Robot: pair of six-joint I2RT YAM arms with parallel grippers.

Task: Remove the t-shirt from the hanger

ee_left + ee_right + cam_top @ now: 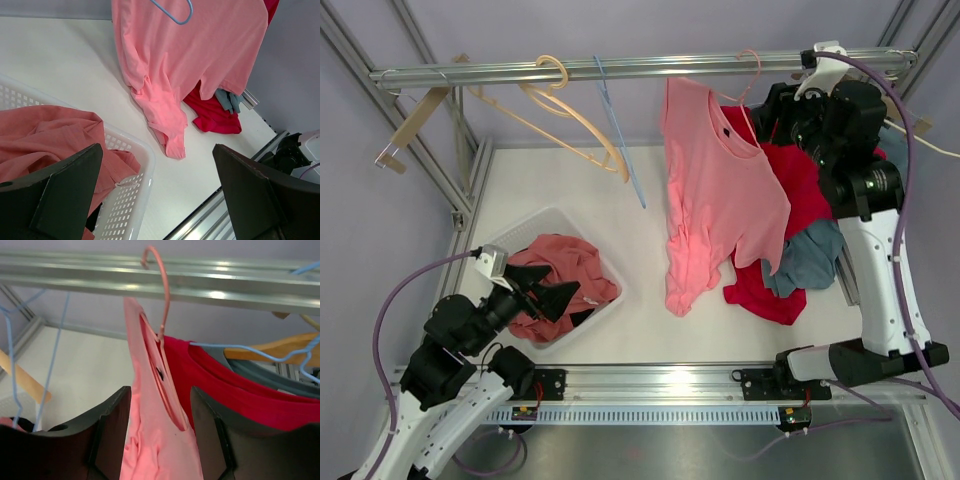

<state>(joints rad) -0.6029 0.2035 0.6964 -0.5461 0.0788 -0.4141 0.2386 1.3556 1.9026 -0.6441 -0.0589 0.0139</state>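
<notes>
Right gripper (160,395): faced the pink cotton t-shirt (142,360) under the aluminium rail (225,287), half-open, just short of it.
Left gripper (157,155): gaped wide, empty.

White table (650,325): mesh basket (125,210) near-left; pink t-shirt (720,190) hem, red shirt (760,295) hem resting on surface.

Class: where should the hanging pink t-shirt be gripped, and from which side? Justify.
Grip the pink t-shirt at its shoulder beside the collar, where fabric folds thinly over the thin pink hanger. Approach from the right arm's side: the right end effector faces that edge-on fold, open.
</notes>
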